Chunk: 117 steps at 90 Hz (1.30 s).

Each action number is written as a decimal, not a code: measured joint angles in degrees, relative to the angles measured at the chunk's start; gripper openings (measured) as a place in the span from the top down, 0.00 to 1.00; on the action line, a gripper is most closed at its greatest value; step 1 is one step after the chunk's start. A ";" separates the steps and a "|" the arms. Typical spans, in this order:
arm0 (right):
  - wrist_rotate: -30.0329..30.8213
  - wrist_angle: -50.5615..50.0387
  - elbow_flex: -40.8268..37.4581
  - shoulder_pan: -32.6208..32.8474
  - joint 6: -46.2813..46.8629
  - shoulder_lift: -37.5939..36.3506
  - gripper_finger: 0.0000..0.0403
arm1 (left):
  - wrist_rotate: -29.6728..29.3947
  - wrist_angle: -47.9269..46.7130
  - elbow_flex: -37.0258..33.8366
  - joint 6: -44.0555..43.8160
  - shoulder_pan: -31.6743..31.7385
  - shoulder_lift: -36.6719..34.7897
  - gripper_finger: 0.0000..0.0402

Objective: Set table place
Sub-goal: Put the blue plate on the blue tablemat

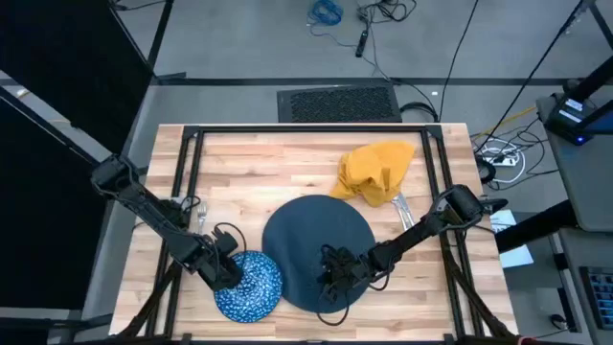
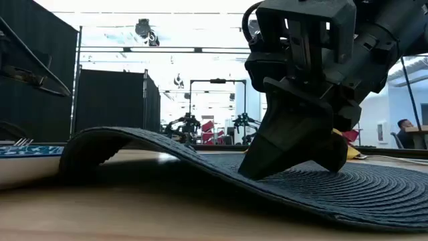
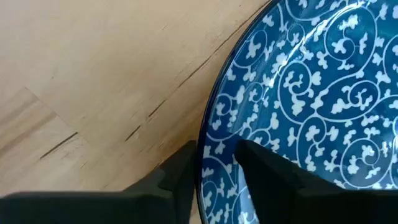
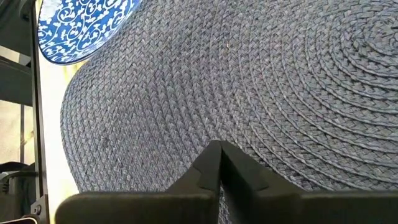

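1. I am watching the left gripper (image 1: 222,271) straddling the rim of the small round blue-and-white patterned dish (image 1: 251,286) near the front left of the pale wood plank table (image 1: 287,172). In the left wrist view one dark finger (image 3: 180,177) is sitting outside the rim and the other inside, so the jaws are pinching the dish edge.

2. I am seeing the right gripper (image 1: 337,273), fingers pressed together, pressing down on the large round dark blue-grey woven placemat (image 1: 316,244), which the pictures show as a braided mat, not a plate.

3. The low view is showing the mat's edge arching up off the table, close beside the dish.

4. I am judging the main risk to be this closeness: if either arm pulls now, the mat could drag or tip the dish, or the thin rim grip could slip.

5. The mat could also fold or spring back if the pressure lets go.

6. The mustard-yellow cloth napkin (image 1: 375,172) is lying bunched behind the mat, with silver cutlery (image 1: 404,211) poking out beside it; a wide mat swing could sweep these.
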 joint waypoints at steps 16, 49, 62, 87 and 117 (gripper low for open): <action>0.09 0.00 0.00 0.00 -0.03 0.00 1.00 | -1.00 0.57 0.15 1.16 0.11 -0.54 0.96; 0.30 0.00 0.00 0.00 -0.02 0.00 1.00 | -7.15 -2.06 1.05 1.63 0.61 -6.65 1.00; 1.21 0.21 0.00 0.01 -0.68 0.03 1.00 | -9.94 -2.25 1.07 2.04 1.12 -10.07 1.00; 2.75 2.49 -0.09 -0.37 -2.12 0.20 1.00 | -15.32 -1.71 1.07 7.07 5.05 -13.80 1.00; 1.81 3.08 -0.09 -0.42 -1.31 0.15 1.00 | -15.76 9.37 1.16 23.48 15.52 -13.81 1.00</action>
